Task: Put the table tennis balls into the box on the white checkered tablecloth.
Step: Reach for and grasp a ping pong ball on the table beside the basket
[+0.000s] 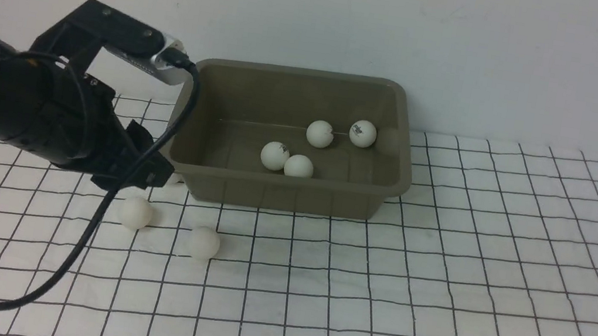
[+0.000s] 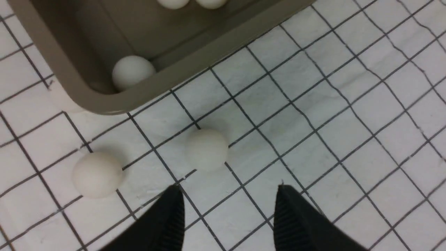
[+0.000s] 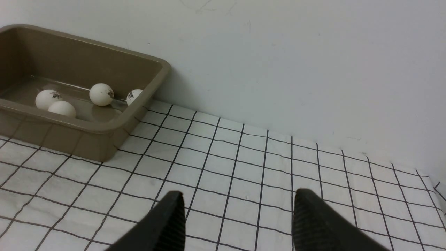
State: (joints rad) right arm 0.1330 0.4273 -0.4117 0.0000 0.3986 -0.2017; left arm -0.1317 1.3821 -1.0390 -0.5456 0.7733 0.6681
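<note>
White checkered tablecloth [image 1: 495,280] carries the box [image 1: 301,72] holding five balls [image 1: 363,133], their logos unreadable; left gripper [image 2: 228,216] and right gripper [image 3: 237,219] gape empty.

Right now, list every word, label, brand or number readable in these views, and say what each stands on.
None is legible.
Olive-grey plastic box and white checkered tablecloth: no text.
Back-right white table tennis ball in the box: dark logo, too blurred to read.
Front-left white ball in the box: dark logo, too small to read.
Middle white ball: dark mark at its edge, too small to read.
</note>
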